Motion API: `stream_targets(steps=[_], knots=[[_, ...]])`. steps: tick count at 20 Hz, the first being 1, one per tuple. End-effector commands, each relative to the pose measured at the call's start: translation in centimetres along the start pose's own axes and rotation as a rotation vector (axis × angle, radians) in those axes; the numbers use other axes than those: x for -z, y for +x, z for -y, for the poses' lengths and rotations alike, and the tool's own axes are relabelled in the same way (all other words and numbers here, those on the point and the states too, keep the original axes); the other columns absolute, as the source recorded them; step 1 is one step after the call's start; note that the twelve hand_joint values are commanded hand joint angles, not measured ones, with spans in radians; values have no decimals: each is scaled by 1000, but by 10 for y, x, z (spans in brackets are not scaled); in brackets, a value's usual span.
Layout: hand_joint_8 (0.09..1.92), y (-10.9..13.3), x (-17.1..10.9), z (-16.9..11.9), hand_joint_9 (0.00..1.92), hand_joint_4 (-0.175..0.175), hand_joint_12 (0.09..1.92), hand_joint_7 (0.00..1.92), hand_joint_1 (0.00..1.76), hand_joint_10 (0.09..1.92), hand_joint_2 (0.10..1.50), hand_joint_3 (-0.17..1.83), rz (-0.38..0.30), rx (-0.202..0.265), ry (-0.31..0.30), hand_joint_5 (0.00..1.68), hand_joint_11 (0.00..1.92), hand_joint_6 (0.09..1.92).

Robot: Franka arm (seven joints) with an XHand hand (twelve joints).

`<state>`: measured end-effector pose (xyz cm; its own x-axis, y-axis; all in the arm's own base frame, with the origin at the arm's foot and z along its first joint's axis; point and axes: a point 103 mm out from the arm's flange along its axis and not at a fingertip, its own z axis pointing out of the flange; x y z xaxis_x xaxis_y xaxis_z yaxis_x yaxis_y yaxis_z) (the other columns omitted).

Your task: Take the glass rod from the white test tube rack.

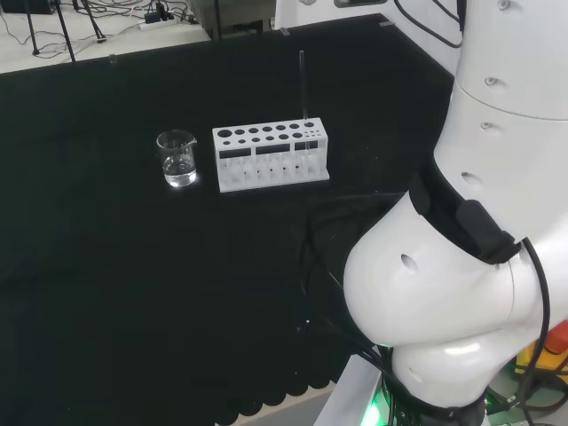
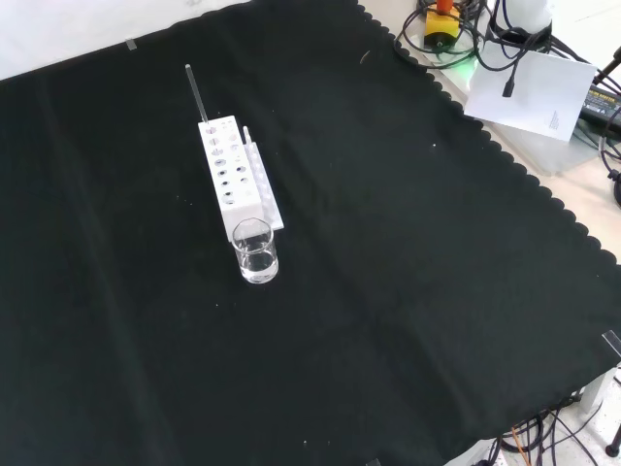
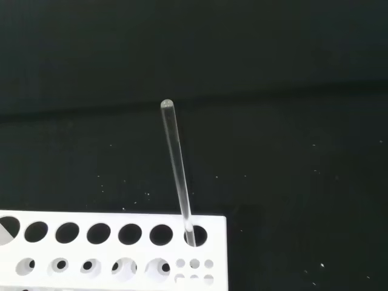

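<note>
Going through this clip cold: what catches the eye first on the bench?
A white test tube rack with rows of round holes stands mid-cloth, and a thin clear glass rod rises from the end hole at its right in the head view. At the rack's other end sits a small clear glass beaker. The robot's big white arm links loom at that view's right.

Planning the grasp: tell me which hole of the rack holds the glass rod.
The end hole of the white test tube rack, rightmost in the head view; the glass rod stands in it, farthest from the beaker.
</note>
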<state>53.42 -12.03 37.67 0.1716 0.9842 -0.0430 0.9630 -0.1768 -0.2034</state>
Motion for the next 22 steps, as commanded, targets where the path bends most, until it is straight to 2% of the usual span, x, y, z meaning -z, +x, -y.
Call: stream_targets(steps=[1,2,3,9,13,22], knots=[[927,-2,-17,-13,324,-167,1406,201,603,912,1245,-175,-33,67,-17,188,121,87],[924,7,-21,-21,346,-168,1399,212,604,900,1245,-175,-10,60,10,189,144,87],[922,10,-24,-24,366,-169,1395,221,604,892,1246,-175,-17,68,18,190,166,87],[921,8,-40,-29,441,-171,1380,249,602,878,1254,-175,2,48,36,195,239,87],[925,14,-49,-32,471,-172,1376,261,599,879,1257,-175,28,48,48,197,257,87],[935,28,-73,-33,506,-174,1367,305,592,870,1264,-175,36,62,74,218,283,87]])
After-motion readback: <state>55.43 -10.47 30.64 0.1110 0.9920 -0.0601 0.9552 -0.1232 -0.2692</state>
